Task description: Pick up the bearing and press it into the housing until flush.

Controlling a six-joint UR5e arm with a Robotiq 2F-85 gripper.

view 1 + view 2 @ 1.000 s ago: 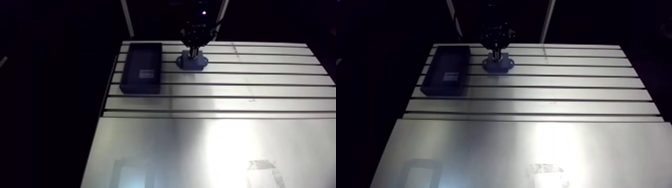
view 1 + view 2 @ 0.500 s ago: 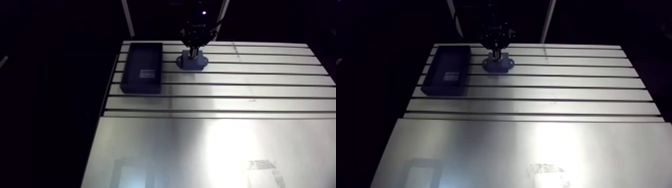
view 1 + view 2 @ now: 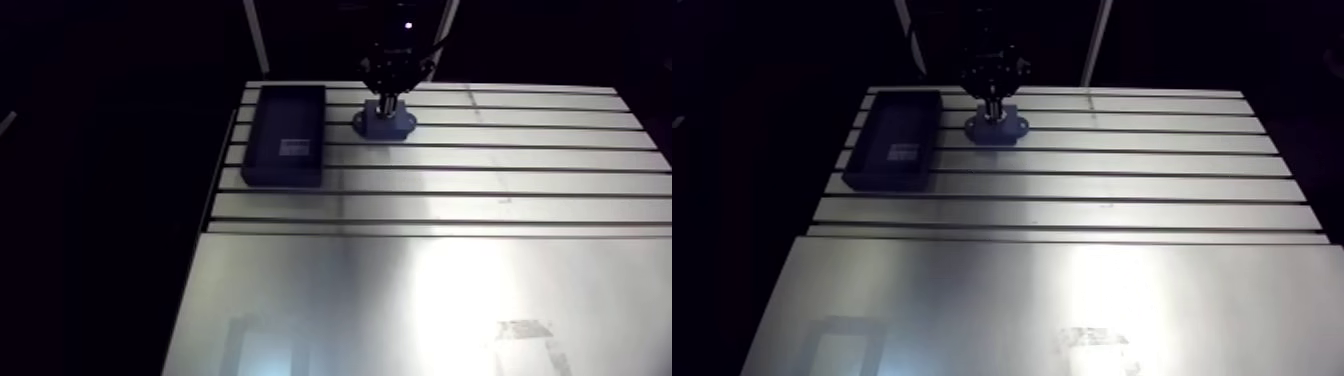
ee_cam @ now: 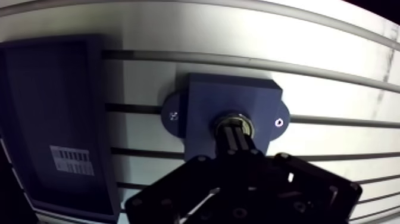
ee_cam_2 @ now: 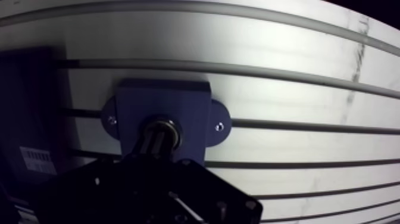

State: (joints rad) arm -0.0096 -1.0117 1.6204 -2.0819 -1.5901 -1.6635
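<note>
The dark blue housing [image 4: 202, 101] sits on the slotted table, with a small screw hole in each side ear. The bearing [image 4: 234, 119] shows as a metal ring in the housing's centre bore. My gripper [image 4: 236, 136] stands straight above it, fingers shut together, with their tips down on the ring. How deep the ring sits in the bore is hidden by the fingers. In the arm view the housing [image 3: 385, 123] is at the far end of the table, with the gripper [image 3: 388, 100] directly over it.
A black rectangular tray [image 3: 285, 135] with a white label lies beside the housing, close to the table's left edge. The slotted aluminium table [image 3: 450, 200] runs toward the camera, with a smooth plate [image 3: 420, 300] nearest.
</note>
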